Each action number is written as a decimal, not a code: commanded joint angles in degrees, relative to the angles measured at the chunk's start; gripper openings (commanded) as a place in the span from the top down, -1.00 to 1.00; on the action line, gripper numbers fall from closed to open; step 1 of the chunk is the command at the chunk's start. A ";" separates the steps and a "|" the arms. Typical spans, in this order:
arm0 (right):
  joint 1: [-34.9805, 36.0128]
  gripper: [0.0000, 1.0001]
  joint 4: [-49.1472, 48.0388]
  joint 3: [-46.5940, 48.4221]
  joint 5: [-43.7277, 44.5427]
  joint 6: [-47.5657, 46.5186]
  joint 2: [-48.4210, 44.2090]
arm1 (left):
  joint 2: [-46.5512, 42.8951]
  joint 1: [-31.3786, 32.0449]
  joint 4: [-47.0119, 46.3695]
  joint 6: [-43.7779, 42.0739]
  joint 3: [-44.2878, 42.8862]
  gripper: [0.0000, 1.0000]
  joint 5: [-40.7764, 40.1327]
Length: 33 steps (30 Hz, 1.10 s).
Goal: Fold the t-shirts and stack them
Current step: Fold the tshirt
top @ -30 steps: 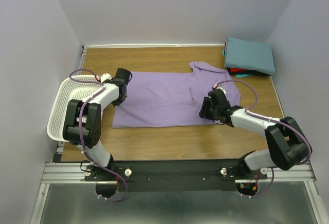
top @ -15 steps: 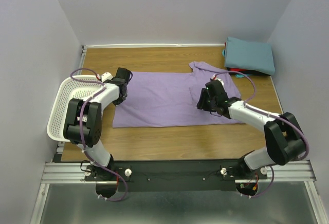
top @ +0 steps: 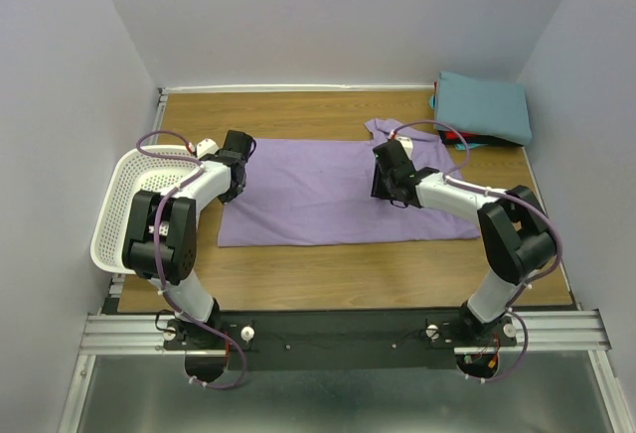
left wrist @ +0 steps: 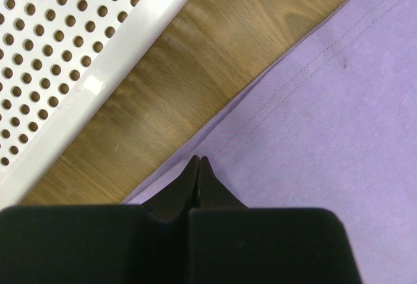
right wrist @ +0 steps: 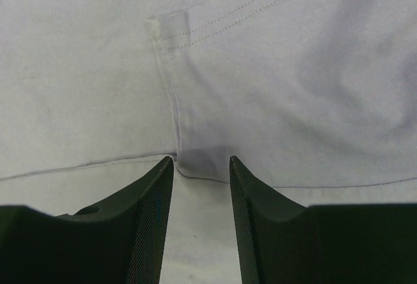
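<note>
Lavender t-shirt (top: 308,195): flat, bench (top: 298,110) centre. Right pincer (right wrist: 201,163): shifted from 4 o'clock hem to 2 o'clock sleeve seam, jaws narrowing, part-open, nothing gripped; fold grasp likely next. Left pincer (left wrist: 198,161): closed at 9 o'clock hem, hold unclear.

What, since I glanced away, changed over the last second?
The right claw moved away from its base and leftward across the large lavender-purple cloth t-shirt, jaws open over a seam. The left claw stayed shut at the shirt's left edge; the shirt did not move.

Overhead, two wrist close-ups on shirt (top: 308,195)
</note>
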<state>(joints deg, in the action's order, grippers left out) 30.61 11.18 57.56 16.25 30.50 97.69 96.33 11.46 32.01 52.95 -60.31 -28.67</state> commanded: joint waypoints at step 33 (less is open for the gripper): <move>4.63 0.94 6.31 4.32 15.03 -0.97 1.54 | -0.80 -0.21 -0.54 -0.74 0.11 1.00 -0.43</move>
<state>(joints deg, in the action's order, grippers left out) 34.87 15.90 61.80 26.85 29.06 102.21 96.33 11.46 31.79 52.49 -60.31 -28.64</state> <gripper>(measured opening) 0.034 0.004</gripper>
